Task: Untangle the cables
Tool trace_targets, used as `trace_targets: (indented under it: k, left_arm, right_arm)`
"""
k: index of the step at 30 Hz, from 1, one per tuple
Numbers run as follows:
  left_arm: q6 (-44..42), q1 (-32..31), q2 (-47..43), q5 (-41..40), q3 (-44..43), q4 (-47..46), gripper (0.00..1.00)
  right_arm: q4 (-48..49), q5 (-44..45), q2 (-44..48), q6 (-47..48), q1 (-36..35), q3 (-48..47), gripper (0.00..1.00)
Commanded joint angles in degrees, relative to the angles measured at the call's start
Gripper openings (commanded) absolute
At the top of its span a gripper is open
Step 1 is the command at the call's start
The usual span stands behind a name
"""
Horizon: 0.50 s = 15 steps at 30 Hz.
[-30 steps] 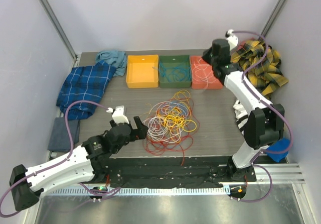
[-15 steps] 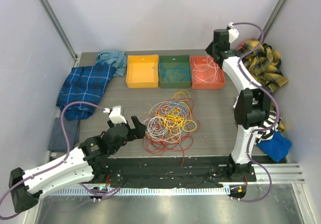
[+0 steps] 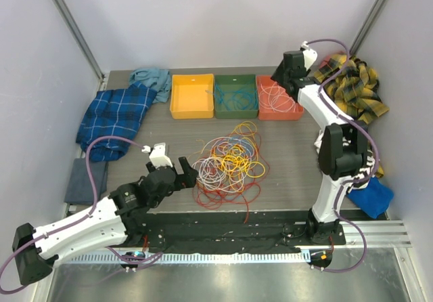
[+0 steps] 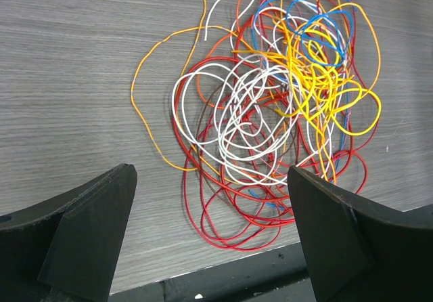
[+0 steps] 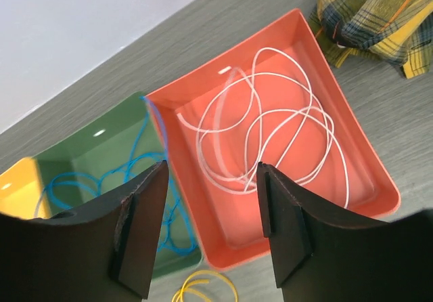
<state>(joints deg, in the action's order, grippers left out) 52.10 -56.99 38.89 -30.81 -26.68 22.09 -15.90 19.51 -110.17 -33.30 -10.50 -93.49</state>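
The cables (image 3: 226,163) lie as one tangle of red, orange, yellow, white and blue loops near the table's front edge; in the left wrist view the cables (image 4: 270,99) lie just beyond the fingers. My left gripper (image 3: 186,170) hovers at the tangle's left side, wide open and empty (image 4: 211,180). My right gripper (image 3: 281,80) hangs over the red tray (image 3: 279,117) at the back, open with nothing between its fingers (image 5: 211,170). White cable loops (image 5: 252,105) lie loose in that red tray (image 5: 365,187).
A green tray (image 3: 235,116) with blue cables (image 5: 145,156) and an orange tray (image 3: 191,116) stand left of the red one. A blue plaid cloth (image 3: 115,116), a teal cloth (image 3: 152,78) and a grey cloth (image 3: 86,180) lie left. A yellow plaid cloth (image 3: 352,89) lies back right.
The right arm has swung its elbow back and left, keeping its wrist over the red tray, and its jaws now stand apart. The left arm has barely moved.
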Motion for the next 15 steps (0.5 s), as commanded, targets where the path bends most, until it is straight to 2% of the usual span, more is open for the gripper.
trace_targets:
  k: [1, 3, 7, 9, 12, 15]
  left_arm:
    - [0.9, -0.22, 1.09, -0.74, -2.06, -2.22, 1.0]
    - [1.77, -0.22, 1.62, -2.49, -1.98, -1.96, 1.0]
    - [3.09, -0.05, 3.2, -5.13, -2.5, -0.91, 1.0]
    - [3.01, 0.47, 5.39, -5.14, -4.34, 0.41, 1.0]
    - [-0.23, 1.88, 8.82, -3.39, -9.08, 0.5, 1.0]
    - [-7.51, 2.15, 14.27, -2.94, -13.12, -2.12, 1.0]
  right_arm:
    - [4.38, 3.69, 12.59, 3.58, -4.16, 5.13, 0.63]
    - [6.93, 3.87, 18.39, 4.03, -8.45, 10.15, 0.61]
    - [12.81, 5.54, 26.31, 4.3, -16.99, 28.22, 0.57]
    - [14.32, 0.84, 29.92, 0.44, -18.67, 33.53, 0.54]
    - [14.41, -6.83, 33.25, -1.24, -19.64, 40.04, 0.48]
    - [15.55, -7.2, 38.25, -2.03, -22.45, 45.93, 0.45]
